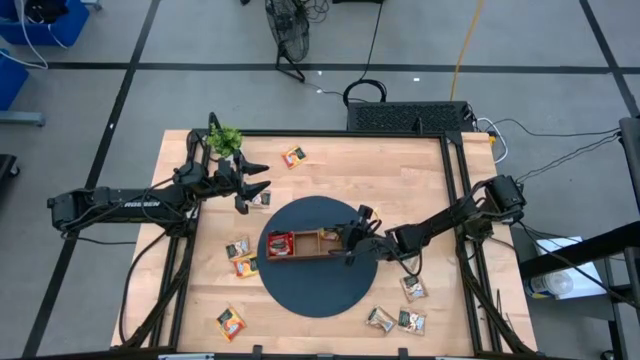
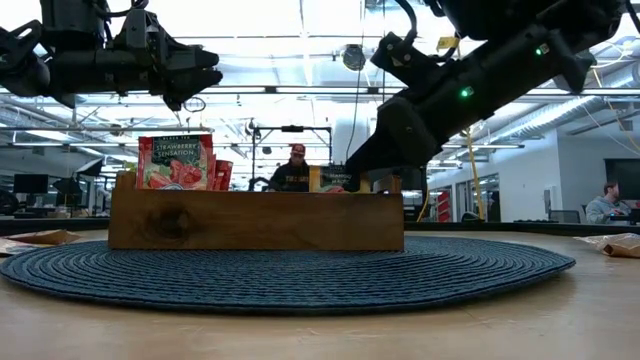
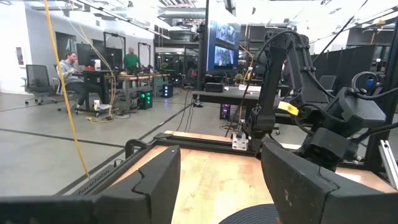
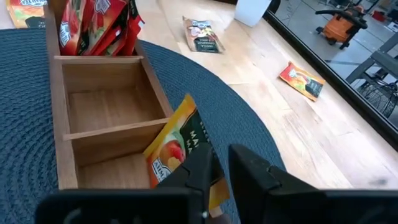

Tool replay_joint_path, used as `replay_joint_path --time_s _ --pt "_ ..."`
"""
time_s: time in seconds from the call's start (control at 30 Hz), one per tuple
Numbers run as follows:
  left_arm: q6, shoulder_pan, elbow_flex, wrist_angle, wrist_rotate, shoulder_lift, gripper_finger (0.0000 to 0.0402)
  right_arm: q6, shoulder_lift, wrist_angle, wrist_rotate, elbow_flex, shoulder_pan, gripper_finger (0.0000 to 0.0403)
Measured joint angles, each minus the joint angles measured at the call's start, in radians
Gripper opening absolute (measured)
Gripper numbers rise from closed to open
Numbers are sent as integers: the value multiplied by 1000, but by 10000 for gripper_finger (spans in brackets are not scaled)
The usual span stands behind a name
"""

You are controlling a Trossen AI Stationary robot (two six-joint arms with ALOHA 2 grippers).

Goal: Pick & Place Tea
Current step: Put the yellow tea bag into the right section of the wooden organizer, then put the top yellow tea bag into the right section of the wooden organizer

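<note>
A brown three-compartment wooden tray [image 1: 305, 244] stands on a round dark mat [image 1: 320, 290]. Red tea sachets [image 4: 93, 28] stand in its left end compartment. My right gripper [image 4: 217, 171] is over the tray's right end compartment, opening to let go of an orange sachet [image 4: 180, 146]. My left gripper [image 1: 262, 177] is open and empty, raised above the table's far left near a loose sachet [image 1: 260, 199]. Other sachets lie flat on the table, such as an orange one [image 1: 294, 156] and two more [image 1: 238, 249] [image 1: 413, 288]. My right gripper's two fingers stand apart at one side edge [image 4: 198, 158] of the orange sachet. The fingers slant down from the table's right side. The sachet stands tilted, its lower part down inside the tray's right end compartment [image 4: 118, 168]; whether it rests on the floor there is hidden.
A small green potted plant [image 1: 225, 139] stands at the far left, just behind my left arm. Several sachets lie near the front edge [image 1: 231, 322] [image 1: 380, 319] [image 1: 411, 321]. The tray's middle compartment [image 4: 106, 99] shows bare wood. People sit in the room beyond the table.
</note>
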Motion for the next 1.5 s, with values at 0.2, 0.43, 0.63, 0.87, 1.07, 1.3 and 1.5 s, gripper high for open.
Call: replay_joint_path --time_s 0.2,0.43,0.63,0.87,1.07,1.3,1.5 --pt "0 0 0 0 0 0 225 -4 0 8 11 0 0 86" --pt "0 0 0 0 0 0 225 -119 0 161 103 0 -1 123" --pt "0 0 0 0 0 0 225 -162 0 215 100 0 -25 145" --pt "0 0 0 0 0 0 225 -138 -60 153 -30 -13 -17 149" --pt "-10 -1 0 4 0 0 225 -140 -231 172 -268 -134 -65 149" --pt "-12 -1 0 7 0 0 225 -143 -463 352 -236 -434 -80 146" --pt "-37 -1 0 7 0 0 225 -221 -553 574 -238 -616 -79 140"
